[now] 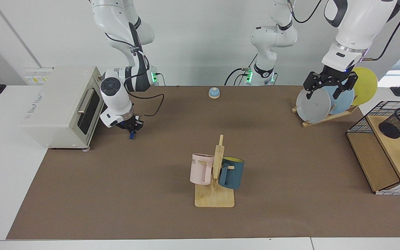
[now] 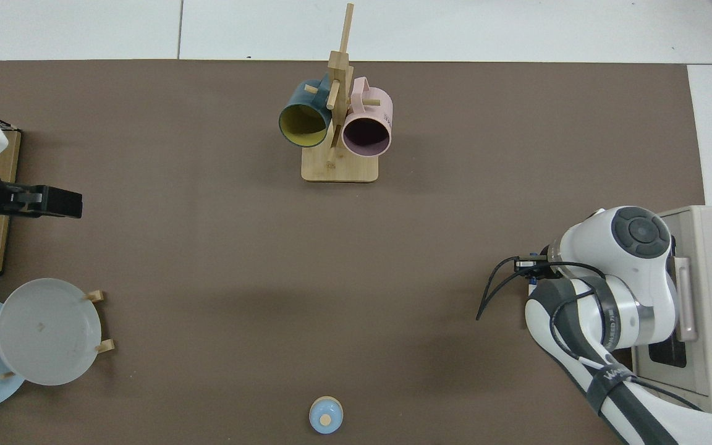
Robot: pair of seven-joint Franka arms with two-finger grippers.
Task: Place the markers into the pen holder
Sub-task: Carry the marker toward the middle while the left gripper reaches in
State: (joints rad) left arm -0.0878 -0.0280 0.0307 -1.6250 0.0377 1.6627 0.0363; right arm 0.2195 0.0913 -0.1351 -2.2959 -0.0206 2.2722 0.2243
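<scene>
Right gripper (image 1: 130, 127) is clamped on the slim white marker with blue cap (image 1: 130, 134), which hangs point-down just under the fingers, just above the brown surface (image 1: 151, 194). Only its blue end shows; barrel is hidden, so grip depth unclear. In the top view the arm covers nearly all of it.

Left gripper (image 1: 328, 88) waits, fingers spread, empty, up in front of the grey plate (image 1: 313, 106) on the wooden plate rack (image 1: 328, 116).

The black wire-mesh pen holder (image 1: 399, 122) lies well away from the right gripper, across the whole surface, tilted on the wooden shelf inside the black wire basket frame (image 1: 377, 107).

Risks, as I judge them:
- Shallow pinch near one end: marker could swivel or slip during a long carry.
- Holder is tilted w/ mouth angled up and away: a straight-down drop may hit the rim or mesh and bounce off.
- Basket wires close to the holder could snag wrist.

In the way between: wooden mug tree w/ pink mug (image 1: 200, 168) and dark blue mug (image 1: 231, 173), nearer the front; small blue bell (image 1: 214, 92) behind. Cream toaster oven (image 1: 61, 104) sits just beside the right gripper.
</scene>
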